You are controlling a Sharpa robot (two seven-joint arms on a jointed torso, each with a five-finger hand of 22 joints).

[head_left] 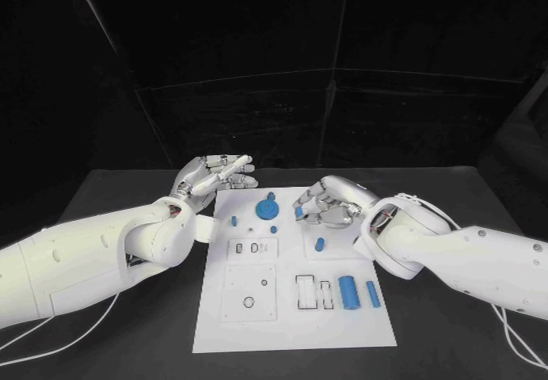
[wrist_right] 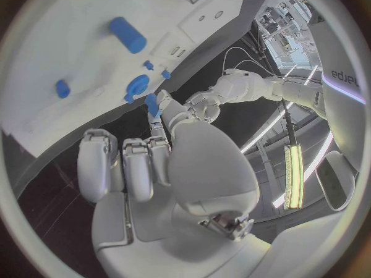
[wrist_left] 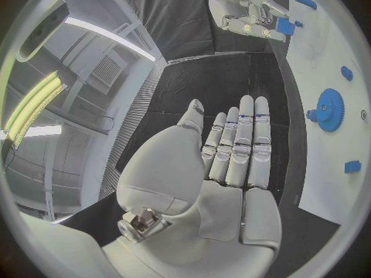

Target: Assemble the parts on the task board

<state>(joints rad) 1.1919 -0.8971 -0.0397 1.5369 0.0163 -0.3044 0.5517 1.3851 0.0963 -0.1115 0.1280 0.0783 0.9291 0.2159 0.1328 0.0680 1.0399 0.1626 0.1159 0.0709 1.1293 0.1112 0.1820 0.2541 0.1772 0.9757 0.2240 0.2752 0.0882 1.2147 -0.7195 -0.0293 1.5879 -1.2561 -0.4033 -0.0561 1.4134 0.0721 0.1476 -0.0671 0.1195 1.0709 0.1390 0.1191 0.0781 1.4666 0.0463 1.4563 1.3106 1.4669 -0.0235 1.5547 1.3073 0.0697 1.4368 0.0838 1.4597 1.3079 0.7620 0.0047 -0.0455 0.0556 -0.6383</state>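
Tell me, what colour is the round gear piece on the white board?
Blue. The gear shows best in the left wrist view.

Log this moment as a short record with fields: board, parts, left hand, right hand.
board: white task board flat in the middle of the black table
parts: blue gear near the board's far end; two blue cylinders side by side near its right edge; smaller blue pieces scattered between
left hand: left hand beside the board's far left corner, fingers straight and together, holding nothing
right hand: right hand above the board's far right part, pinching a small blue part at its fingertips
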